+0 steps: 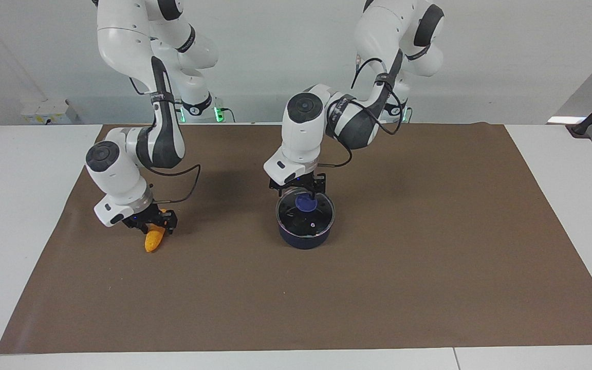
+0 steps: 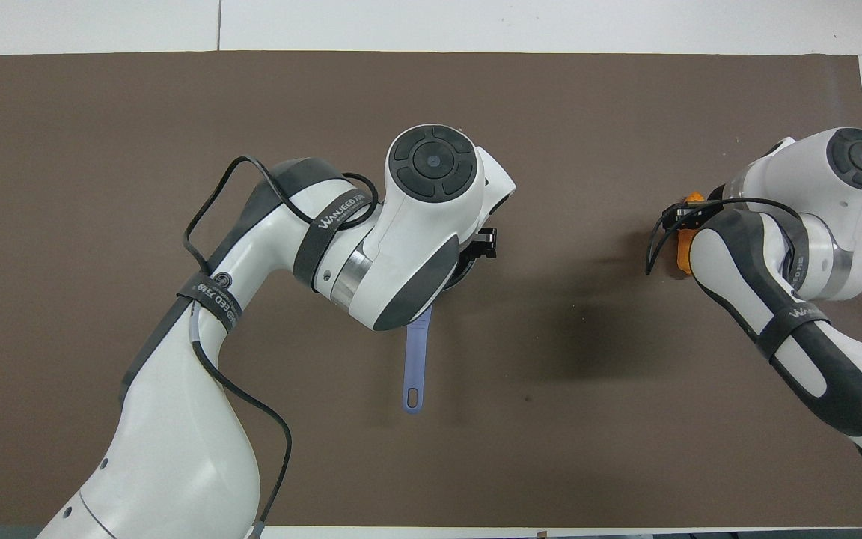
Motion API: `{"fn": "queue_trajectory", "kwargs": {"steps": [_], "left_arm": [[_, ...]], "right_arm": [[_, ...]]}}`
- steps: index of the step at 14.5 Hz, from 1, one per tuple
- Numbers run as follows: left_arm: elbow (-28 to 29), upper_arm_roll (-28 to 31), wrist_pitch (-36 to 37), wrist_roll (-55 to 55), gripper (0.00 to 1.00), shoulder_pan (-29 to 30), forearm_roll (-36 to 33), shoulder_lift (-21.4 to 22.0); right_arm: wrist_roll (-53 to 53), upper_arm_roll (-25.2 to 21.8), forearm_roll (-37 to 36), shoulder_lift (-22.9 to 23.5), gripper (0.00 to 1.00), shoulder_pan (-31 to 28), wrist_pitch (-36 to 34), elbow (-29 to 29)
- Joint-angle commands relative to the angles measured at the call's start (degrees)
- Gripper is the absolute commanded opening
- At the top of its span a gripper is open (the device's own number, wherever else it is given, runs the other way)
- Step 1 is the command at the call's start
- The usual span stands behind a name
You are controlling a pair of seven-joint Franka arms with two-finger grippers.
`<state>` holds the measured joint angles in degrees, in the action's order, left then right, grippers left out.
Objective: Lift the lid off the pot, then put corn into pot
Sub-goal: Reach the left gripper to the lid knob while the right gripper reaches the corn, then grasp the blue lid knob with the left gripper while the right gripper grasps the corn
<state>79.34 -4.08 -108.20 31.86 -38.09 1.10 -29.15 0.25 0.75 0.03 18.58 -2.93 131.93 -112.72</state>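
With the left gripper (image 1: 303, 191) spread just above the lid's blue knob (image 1: 306, 203) and the right gripper (image 1: 153, 222) down over the corn (image 1: 153, 240), its fingers' state unclear, each should close squarely before lifting straight up.

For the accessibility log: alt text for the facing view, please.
The left claw is just above the knob of the lid, which sits on the pot mid-mat. Toward the right arm's end of the table, the right claw is down at the corn lying on the mat.
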Motion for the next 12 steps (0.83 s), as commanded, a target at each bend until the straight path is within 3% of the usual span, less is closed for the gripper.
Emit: {"fn": "queue_trajectory", "kwargs": {"steps": [1, 2, 3, 5, 6, 9, 12], "left_arm": [[-1.6, 1.0, 2.0, 2.5, 1.0, -0.8, -1.0, -0.4], [-1.6, 1.1, 2.1, 2.6, 1.0, -0.5, -1.0, -0.4], [-1.6, 1.2, 2.1, 2.6, 1.0, -0.3, -1.0, -0.4], [-1.6, 1.1, 2.0, 2.7, 1.0, 0.0, -0.9, -0.3], [-1.5, 1.1, 1.6, 3.0, 1.0, 0.0, -0.8, -0.3], [-1.1, 1.2, 1.2, 4.7, 1.0, 0.5, -0.8, -0.2], [-0.9, 1.2, 0.9, 5.1, 1.0, 1.0, -0.9, -0.3]], "right_arm": [[-2.7, 0.3, 2.2, -0.4, 0.66, -0.6, 1.6, -1.6], [-2.9, 0.3, 2.2, -0.5, 0.63, -0.6, 1.6, -1.9], [-3.0, 0.3, 2.2, -0.6, 0.5, -0.6, 1.5, -2.0], [-3.0, 0.3, 2.2, -0.6, 0.11, -0.5, 1.1, -2.0], [-3.0, 0.3, 2.2, -0.6, 0.0, -0.3, 0.4, -1.7], [-3.0, 0.4, 2.1, -1.1, 0.0, 0.2, -4.6, 2.1], [-2.9, 1.8, 2.0, -2.6, 0.0, 1.1, -14.0, 9.3]]}}
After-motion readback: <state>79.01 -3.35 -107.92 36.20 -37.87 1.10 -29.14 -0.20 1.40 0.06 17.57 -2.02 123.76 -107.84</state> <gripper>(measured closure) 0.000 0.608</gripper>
